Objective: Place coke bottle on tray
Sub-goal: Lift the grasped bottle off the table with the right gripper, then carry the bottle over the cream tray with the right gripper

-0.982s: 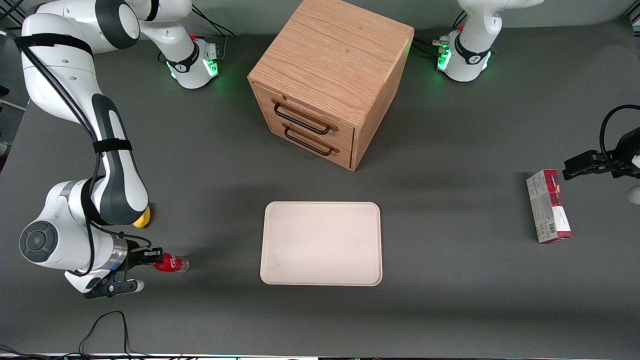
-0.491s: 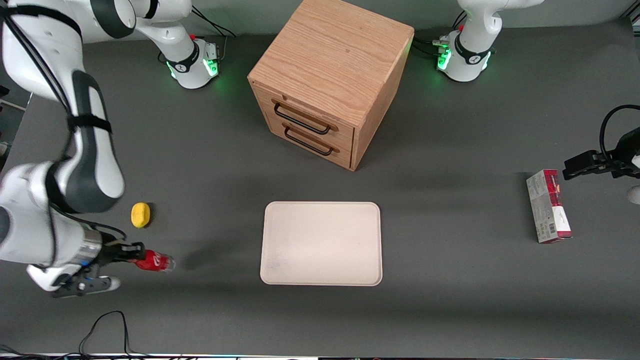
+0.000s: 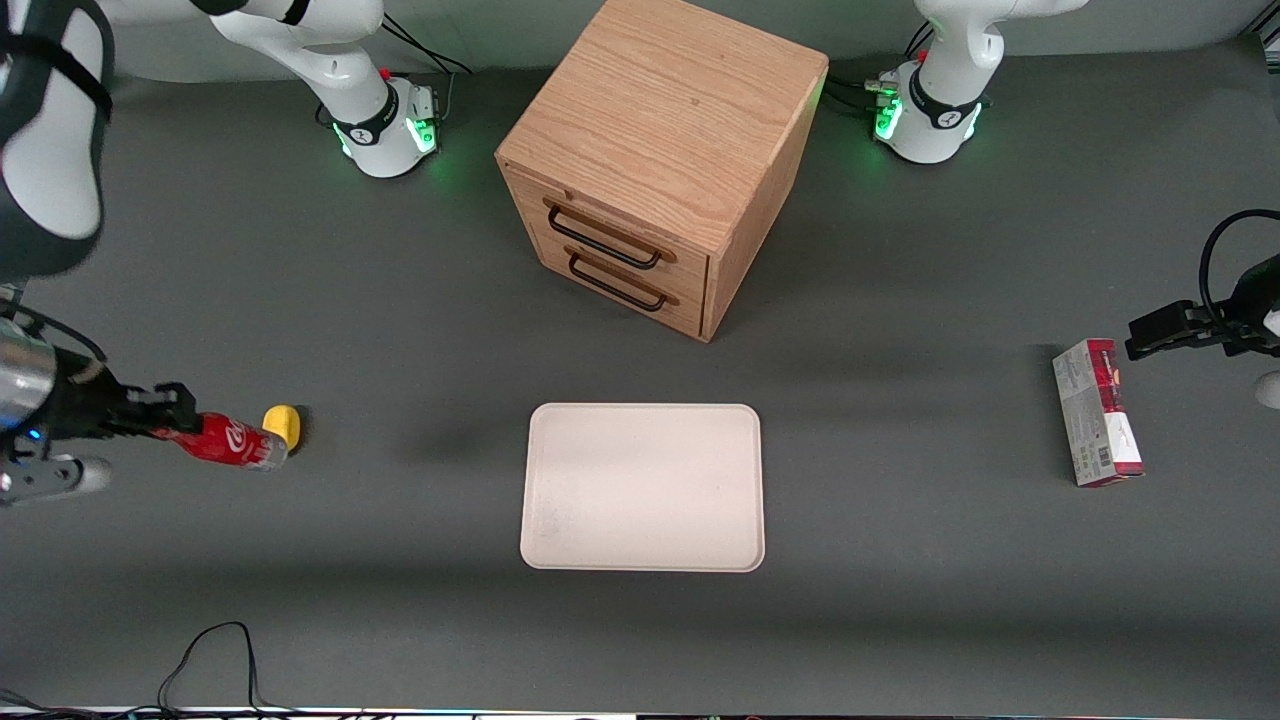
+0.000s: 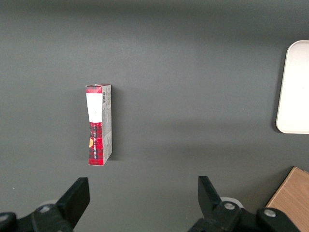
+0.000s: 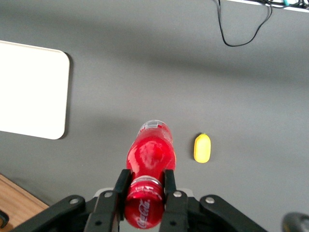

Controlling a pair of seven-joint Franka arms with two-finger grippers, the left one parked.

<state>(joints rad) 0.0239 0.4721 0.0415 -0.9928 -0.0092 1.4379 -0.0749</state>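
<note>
The coke bottle [image 3: 222,441], clamped near its cap between the fingers of the right arm's gripper [image 3: 172,412], hangs above the dark table [image 3: 400,620] toward the working arm's end, beside a yellow lump [image 3: 283,425] and well apart from the tray [image 3: 642,487].

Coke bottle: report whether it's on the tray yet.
Not yet. The coke bottle is held in the pincer toward the working arm's end; the tray is bare.
</note>
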